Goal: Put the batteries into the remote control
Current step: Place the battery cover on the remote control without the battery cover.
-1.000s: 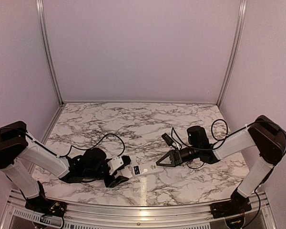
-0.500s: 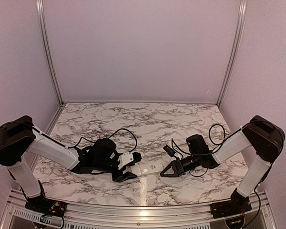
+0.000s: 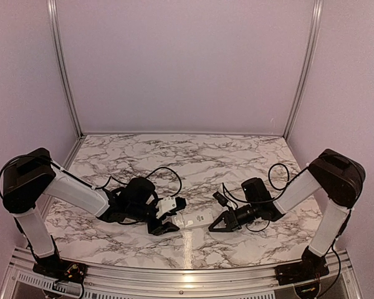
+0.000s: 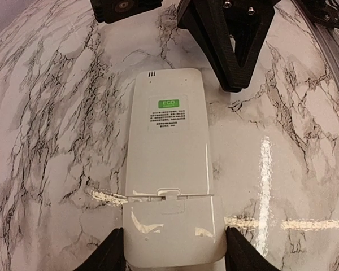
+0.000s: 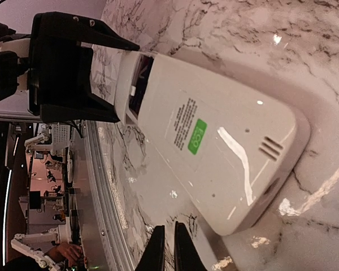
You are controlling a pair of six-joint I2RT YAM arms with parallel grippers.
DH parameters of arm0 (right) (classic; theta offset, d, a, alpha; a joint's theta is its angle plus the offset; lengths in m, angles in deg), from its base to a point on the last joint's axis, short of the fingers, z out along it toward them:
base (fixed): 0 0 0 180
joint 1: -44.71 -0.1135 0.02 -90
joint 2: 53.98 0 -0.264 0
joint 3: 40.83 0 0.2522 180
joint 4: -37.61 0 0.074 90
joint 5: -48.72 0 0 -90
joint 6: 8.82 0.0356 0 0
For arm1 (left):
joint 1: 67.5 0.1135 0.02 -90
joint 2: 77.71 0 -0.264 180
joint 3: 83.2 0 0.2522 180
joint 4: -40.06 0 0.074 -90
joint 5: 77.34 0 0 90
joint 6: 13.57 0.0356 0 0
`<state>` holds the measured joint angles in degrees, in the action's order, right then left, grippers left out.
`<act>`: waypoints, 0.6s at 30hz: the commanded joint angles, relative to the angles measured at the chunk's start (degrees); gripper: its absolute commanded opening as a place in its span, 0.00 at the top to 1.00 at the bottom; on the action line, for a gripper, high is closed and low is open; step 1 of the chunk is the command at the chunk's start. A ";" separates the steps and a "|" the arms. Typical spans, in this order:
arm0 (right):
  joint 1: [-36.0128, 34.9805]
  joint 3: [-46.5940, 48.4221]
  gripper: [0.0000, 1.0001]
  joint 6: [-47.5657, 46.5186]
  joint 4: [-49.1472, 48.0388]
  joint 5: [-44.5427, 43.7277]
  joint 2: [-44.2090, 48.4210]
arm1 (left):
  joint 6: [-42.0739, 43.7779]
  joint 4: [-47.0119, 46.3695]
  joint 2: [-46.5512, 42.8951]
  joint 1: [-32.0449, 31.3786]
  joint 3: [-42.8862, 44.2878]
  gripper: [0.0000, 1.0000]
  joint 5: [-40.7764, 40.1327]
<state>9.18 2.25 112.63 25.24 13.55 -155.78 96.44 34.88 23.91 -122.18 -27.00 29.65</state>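
**A:** Where is the slim white rectangular plastic remote control (image 4: 169, 152)?

**B:** It lies back up on the white, grey-veined marble bench (image 3: 174, 156), near the front edge and between the two arms. A small green rectangular sticker (image 4: 169, 104) with fine print below it sits on the half pointing toward the right arm. Three short slots (image 4: 152, 73) mark that end.

**A:** And the other end?

**B:** That end carries the glossy white plastic cover plate (image 4: 174, 231). From the right wrist, a dark gap shows at its seam.

**A:** What is the left pincer (image 4: 175, 243) doing?

**B:** Its black fingers (image 4: 116, 254) stand about half apart, one against each long edge of the remote control at the cover plate. They clamp that end between them.

**A:** The right pincer (image 4: 235, 82)?

**B:** Its jaws are pressed together with nothing between them. The pointed black tip rests low over the bench just beside the slotted end of the remote control. I cannot tell whether it touches.

**A:** Anything farther out?

**B:** Black cables (image 3: 165, 174) loop over the bench behind both wrists. Plain lilac walls (image 3: 187, 62) in aluminium posts close in the back and sides.
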 commanded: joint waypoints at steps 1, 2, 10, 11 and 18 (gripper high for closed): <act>0.80 1.92 0.94 0.01 -1.40 -0.98 -0.69 | 0.77 1.65 1.50 0.85 1.07 0.64 1.30; 0.79 2.01 0.94 -0.01 -1.42 -0.99 -0.70 | 0.92 1.94 1.64 0.96 1.21 0.64 1.58; 0.81 2.32 0.94 0.54 -2.19 -0.15 0.33 | 1.19 2.10 3.10 1.15 1.40 0.63 2.44; 0.81 2.36 0.93 0.76 -2.39 -0.06 0.79 | 1.36 2.40 3.40 1.15 1.61 0.63 2.65; 0.81 2.95 0.92 2.84 -4.51 0.85 2.83 | 1.25 2.88 3.46 1.24 0.71 0.63 3.42</act>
<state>9.59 3.15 114.00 23.32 13.70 -154.77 97.49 35.20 25.99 -121.28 -25.78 32.23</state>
